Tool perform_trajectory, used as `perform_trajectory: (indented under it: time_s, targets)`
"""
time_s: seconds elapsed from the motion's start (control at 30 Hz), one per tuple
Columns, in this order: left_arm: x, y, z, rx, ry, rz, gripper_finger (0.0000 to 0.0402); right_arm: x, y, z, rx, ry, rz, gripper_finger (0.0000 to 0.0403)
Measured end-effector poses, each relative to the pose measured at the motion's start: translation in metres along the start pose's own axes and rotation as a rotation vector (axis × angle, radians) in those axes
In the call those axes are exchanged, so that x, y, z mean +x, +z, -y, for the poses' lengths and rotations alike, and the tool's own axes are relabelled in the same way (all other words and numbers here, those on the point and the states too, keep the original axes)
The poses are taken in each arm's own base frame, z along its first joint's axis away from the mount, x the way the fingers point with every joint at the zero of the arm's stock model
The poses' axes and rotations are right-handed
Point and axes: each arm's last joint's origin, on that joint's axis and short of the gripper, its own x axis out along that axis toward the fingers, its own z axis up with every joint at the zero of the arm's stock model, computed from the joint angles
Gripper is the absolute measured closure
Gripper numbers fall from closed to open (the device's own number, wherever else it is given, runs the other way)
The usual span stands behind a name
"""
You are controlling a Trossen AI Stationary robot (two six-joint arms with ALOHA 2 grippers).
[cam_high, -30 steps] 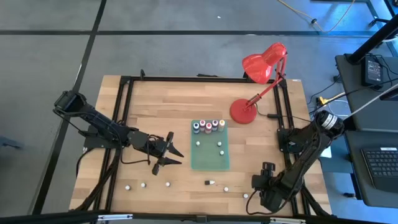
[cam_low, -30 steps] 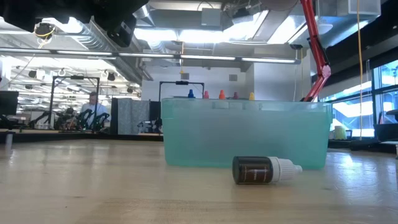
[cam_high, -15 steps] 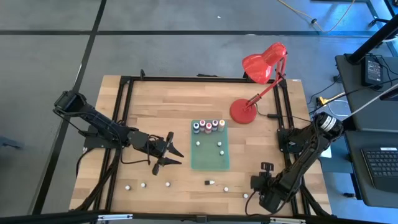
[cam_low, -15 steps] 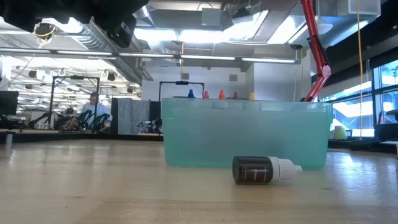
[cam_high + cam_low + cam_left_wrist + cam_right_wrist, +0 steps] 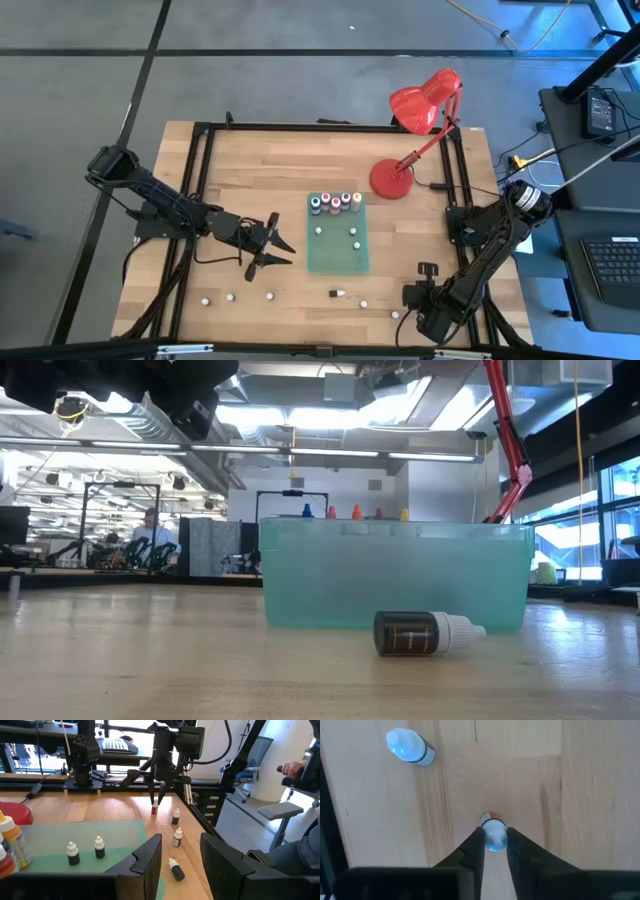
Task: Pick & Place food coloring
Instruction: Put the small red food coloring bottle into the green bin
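A small red food coloring bottle [image 5: 493,834] with a pale top stands upright on the wood near the table's right front, and my right gripper [image 5: 494,845] is shut on it from above. In the high view this gripper [image 5: 428,269] hides the bottle. The green mat [image 5: 338,258] holds a row of colored bottles [image 5: 335,203] at its far edge and three small ones [image 5: 352,230] in the middle. My left gripper [image 5: 277,251] hovers open left of the mat, with nothing between its fingers [image 5: 149,861]. My right gripper pinches the bottle's pale top [image 5: 494,839] between its two fingers, which come straight down from above. The bottle stands upright with its base on the table.
Loose small bottles stand along the table's near edge [image 5: 229,297], [image 5: 363,303], and one [image 5: 410,747] stands close to my right gripper. A dark bottle [image 5: 425,633] lies on its side in front of the mat. The red desk lamp [image 5: 420,120] stands at the far right.
My right gripper has shut its fingers around the red bottle's top while staying in place. The bottle stands where it was.
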Motion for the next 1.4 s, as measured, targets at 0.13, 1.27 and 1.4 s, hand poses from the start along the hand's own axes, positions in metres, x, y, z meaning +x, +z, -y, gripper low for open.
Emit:
perform_trajectory:
  time_s: [0.13, 1.27, 1.4]
  targets:
    - [0.000, 0.000, 0.000, 0.000, 0.000, 0.000, 0.0272, -0.001, 0.002, 0.001, 0.003, 0.007, -0.016, 0.0349]
    - [0.000, -0.001, 0.000, -0.006, 0.002, -0.009, 0.0272, -0.007, 0.207, 0.120, -0.260, -0.039, 0.136, 0.0349]
    - [0.000, -0.002, 0.000, -0.005, 0.003, -0.017, 0.0272, 0.017, 0.209, 0.120, -0.264, -0.035, 0.064, 0.0349]
